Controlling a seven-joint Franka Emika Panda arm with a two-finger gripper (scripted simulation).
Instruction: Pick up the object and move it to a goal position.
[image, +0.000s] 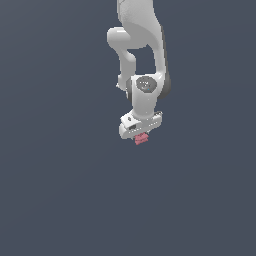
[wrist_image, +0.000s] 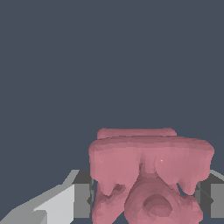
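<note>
Object (wrist_image: 148, 170) sits clamped between the gripper's (image: 141, 136) fingers (wrist_image: 81, 200).

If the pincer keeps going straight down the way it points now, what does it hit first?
Nothing new, as far as the views show. The pincer is shut on the pink-red object, which protrudes beyond the fingers. Ahead lies only the plain grey surface; the object would likely reach it first, though depth is unclear.

Flat, even simulator light with a dim slate backdrop, no cast shadows or glare, edges slightly soft.
</note>
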